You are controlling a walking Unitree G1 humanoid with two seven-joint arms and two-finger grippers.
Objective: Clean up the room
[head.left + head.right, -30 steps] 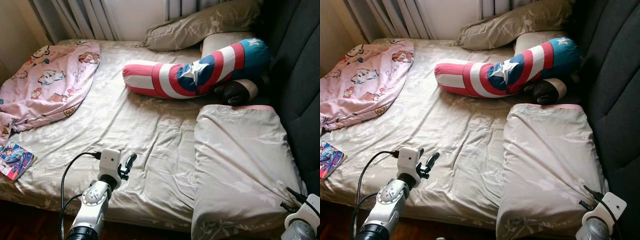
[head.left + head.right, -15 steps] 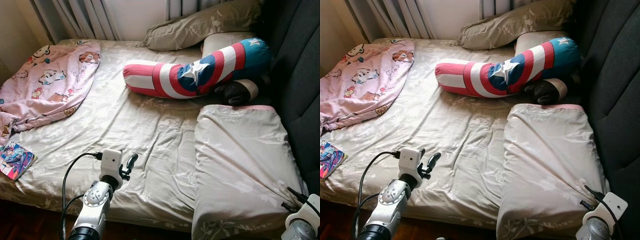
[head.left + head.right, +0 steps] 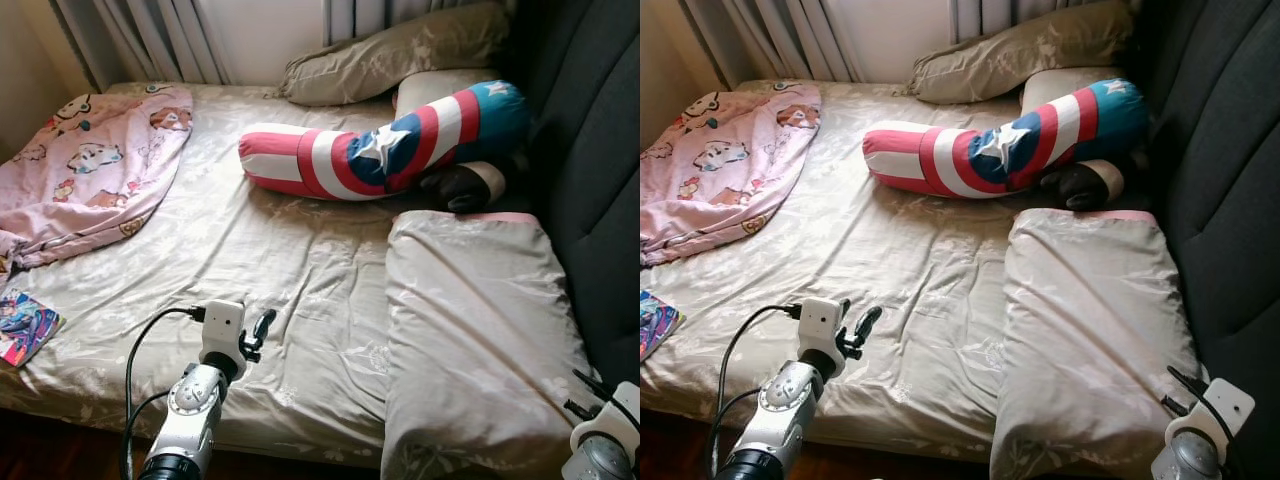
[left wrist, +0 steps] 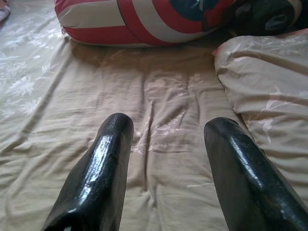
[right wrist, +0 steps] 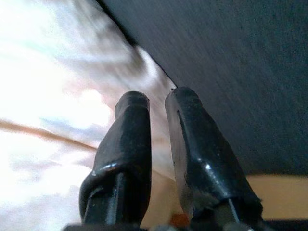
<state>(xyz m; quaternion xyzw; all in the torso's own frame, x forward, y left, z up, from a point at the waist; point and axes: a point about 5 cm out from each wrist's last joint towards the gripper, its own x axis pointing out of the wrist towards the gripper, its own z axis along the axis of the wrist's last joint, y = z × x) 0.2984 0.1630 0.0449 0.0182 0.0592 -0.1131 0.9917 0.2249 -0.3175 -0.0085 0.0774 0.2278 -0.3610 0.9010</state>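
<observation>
Beige floral sheets cover the bed (image 3: 290, 250), which runs from grey curtains at the far end to a dark padded headboard (image 3: 590, 170) along the robot's right. From the head camera, a pink cartoon blanket (image 3: 85, 170) lies crumpled at the far left corner, and a small colourful book (image 3: 25, 325) sits near the bed's left edge; both look like the likely things to tidy. A red, white and blue star bolster (image 3: 385, 145) leans across two pillows, with a dark plush toy (image 3: 462, 187) tucked beside it. A folded beige quilt (image 3: 475, 330) lies against the headboard. No container is in view.

Left wrist view: the left gripper (image 4: 163, 139) hovers well above bare sheet, fingers apart and holding nothing, aimed toward the bolster, probably poised for a reach.

Right wrist view: the right gripper (image 5: 156, 113) hangs beside the headboard, fingers nearly together, nothing between them.
</observation>
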